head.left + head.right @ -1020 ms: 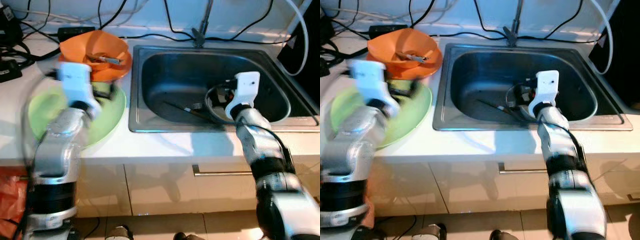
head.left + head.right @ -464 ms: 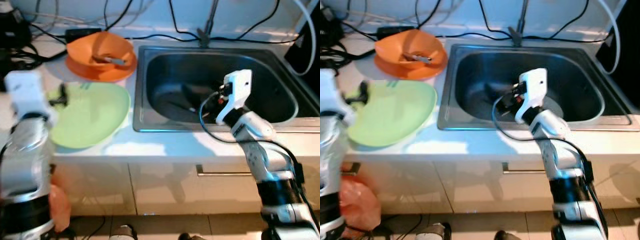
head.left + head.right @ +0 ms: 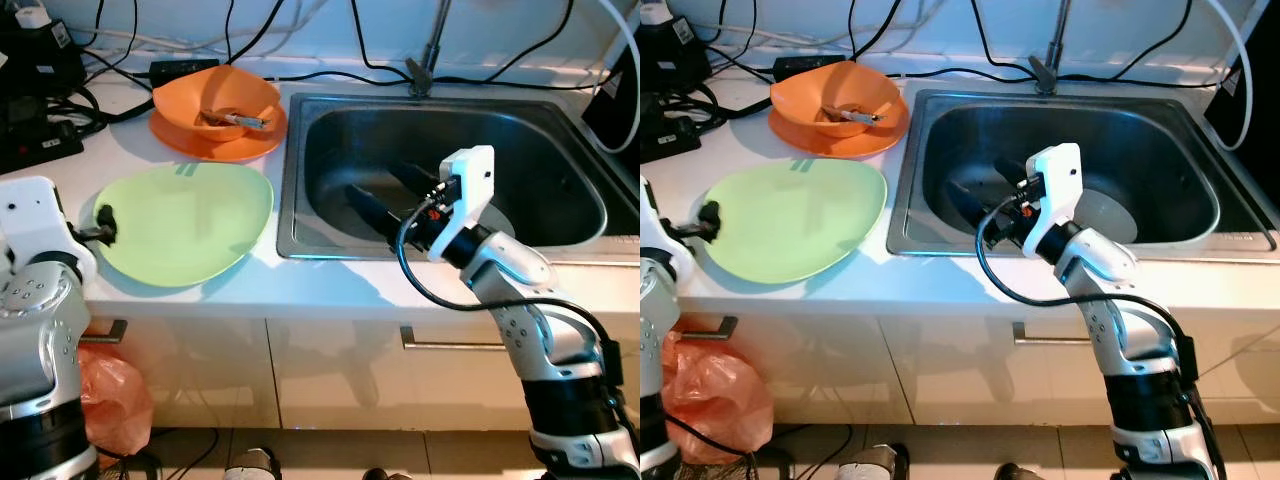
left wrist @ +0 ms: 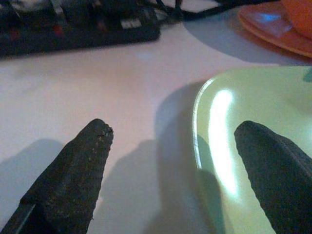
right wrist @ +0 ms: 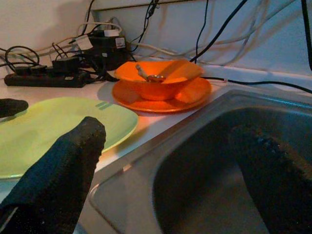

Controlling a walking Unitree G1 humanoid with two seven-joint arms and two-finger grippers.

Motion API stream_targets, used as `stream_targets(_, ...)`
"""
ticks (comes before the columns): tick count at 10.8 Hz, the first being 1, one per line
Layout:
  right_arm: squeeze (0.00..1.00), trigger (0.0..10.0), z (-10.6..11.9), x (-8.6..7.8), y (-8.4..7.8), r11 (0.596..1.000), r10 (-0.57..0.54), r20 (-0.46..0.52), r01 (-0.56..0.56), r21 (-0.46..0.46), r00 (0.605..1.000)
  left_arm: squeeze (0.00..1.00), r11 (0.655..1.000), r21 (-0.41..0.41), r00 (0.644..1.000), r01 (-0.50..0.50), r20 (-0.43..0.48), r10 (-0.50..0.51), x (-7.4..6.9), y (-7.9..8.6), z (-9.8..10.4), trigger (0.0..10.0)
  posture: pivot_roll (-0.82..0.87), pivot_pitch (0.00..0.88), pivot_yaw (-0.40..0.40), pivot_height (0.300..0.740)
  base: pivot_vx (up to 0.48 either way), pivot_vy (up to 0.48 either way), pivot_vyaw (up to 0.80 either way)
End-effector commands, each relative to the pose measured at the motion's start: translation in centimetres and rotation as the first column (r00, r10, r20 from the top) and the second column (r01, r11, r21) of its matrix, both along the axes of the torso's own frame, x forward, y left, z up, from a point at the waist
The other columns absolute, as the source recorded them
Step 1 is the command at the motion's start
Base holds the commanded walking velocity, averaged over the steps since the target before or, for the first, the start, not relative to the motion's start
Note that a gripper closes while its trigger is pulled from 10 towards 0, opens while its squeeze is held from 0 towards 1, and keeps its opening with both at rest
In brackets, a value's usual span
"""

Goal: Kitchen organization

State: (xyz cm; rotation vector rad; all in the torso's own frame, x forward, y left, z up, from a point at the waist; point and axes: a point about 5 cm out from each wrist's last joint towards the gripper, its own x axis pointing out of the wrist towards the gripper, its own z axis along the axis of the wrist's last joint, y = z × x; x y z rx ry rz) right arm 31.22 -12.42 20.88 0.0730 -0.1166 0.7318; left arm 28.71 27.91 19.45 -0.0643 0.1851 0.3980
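A pale green plate (image 3: 185,220) lies flat on the white counter (image 3: 250,290), left of the steel sink (image 3: 560,150). Behind it an orange bowl (image 3: 225,95) holding a utensil (image 3: 238,120) sits on an orange plate (image 3: 200,140). My left gripper (image 4: 175,131) is open at the green plate's left edge (image 4: 197,122), with the rim between its two fingers and one fingertip (image 3: 103,222) over the rim. My right gripper (image 3: 388,192) is open and empty over the sink's left half, pointing towards the counter.
A power strip (image 3: 40,150) and tangled cables (image 3: 120,60) lie at the counter's back left. The faucet (image 3: 425,60) stands behind the sink. A pale round shape (image 3: 1102,215) rests on the sink floor. An orange bag (image 3: 115,395) sits on the floor below.
The camera has shifted. My left arm has drawn back from over the green plate to its left edge. My right gripper has moved leftward in the sink.
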Motion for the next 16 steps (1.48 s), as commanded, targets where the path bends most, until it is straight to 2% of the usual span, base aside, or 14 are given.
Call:
stream_targets(1,0.00,10.0,0.2,-0.2,0.0,1.000,-0.007,-0.001,0.007,-0.009,1.000,0.00,0.993,-0.117,0.999,0.031,-0.019,-0.033,0.6,-0.4,-0.3,10.0,0.18,0.082,0.043,0.740,0.000,0.000,0.00)
stream_targets(3,0.00,10.0,0.1,-0.3,0.1,1.000,0.003,-0.009,-0.003,-0.014,1.000,0.00,0.961,-0.266,0.997,0.079,0.009,-0.080,1.6,-1.3,-0.1,10.0,0.18,0.081,0.043,0.740,0.000,0.000,0.00)
stream_targets(4,0.00,10.0,0.1,-0.3,0.2,1.000,0.005,-0.011,-0.005,-0.017,1.000,0.00,0.928,-0.363,0.996,0.084,-0.006,-0.092,2.0,-1.8,-0.4,10.0,0.18,0.081,0.043,0.740,0.000,0.000,0.00)
stream_targets(6,0.00,10.0,0.1,-0.1,0.0,0.999,-0.012,-0.010,0.012,-0.031,1.000,0.00,0.890,-0.454,0.996,0.033,-0.060,-0.067,1.9,-1.8,-0.9,10.0,0.18,0.082,0.044,0.740,0.000,0.000,0.00)
stream_targets(7,0.00,10.0,0.3,0.0,-0.1,0.999,-0.010,-0.004,0.010,-0.038,1.000,0.00,0.852,-0.523,0.995,-0.036,-0.098,-0.018,1.5,-1.4,-1.4,10.0,0.18,0.082,0.044,0.740,0.000,0.000,0.00)
stream_targets(8,0.00,10.0,0.3,0.0,-0.1,0.999,-0.010,-0.003,0.010,-0.039,1.000,0.00,0.839,-0.541,0.994,-0.053,-0.110,-0.008,1.4,-1.4,-1.5,10.0,0.18,0.082,0.044,0.740,0.000,0.000,0.00)
stream_targets(9,0.00,10.0,0.3,0.1,0.1,0.999,-0.003,-0.001,0.003,-0.045,1.000,0.00,0.789,-0.611,0.993,-0.068,-0.116,-0.004,1.5,-1.7,-1.8,10.0,0.18,0.084,0.039,0.740,0.000,0.000,0.00)
stream_targets(12,0.00,10.0,0.4,0.2,0.1,0.999,0.000,0.003,0.000,-0.051,1.000,0.00,0.693,-0.720,0.994,-0.024,-0.093,-0.063,1.9,-3.2,-1.9,10.0,0.18,0.086,0.038,0.740,0.000,0.000,0.00)
stream_targets(13,0.00,10.0,0.4,0.1,0.1,0.999,0.004,0.002,-0.004,-0.052,1.000,0.00,0.673,-0.740,0.994,-0.014,-0.085,-0.073,1.9,-3.4,-1.9,10.0,0.18,0.087,0.038,0.740,0.000,0.000,0.00)
stream_targets(15,0.00,10.0,0.2,-0.3,0.3,0.997,0.041,-0.010,-0.042,-0.068,0.999,0.00,0.663,-0.749,0.991,-0.003,-0.090,-0.098,2.1,-3.7,-1.9,10.0,0.17,0.090,0.037,0.740,0.000,0.000,0.00)
stream_targets(16,0.00,10.0,-0.2,-0.4,0.5,0.995,0.058,-0.025,-0.059,-0.081,0.998,0.00,0.661,-0.750,0.987,0.027,-0.085,-0.136,2.5,-4.4,-1.9,10.0,0.17,0.089,0.036,0.740,0.000,0.000,0.00)
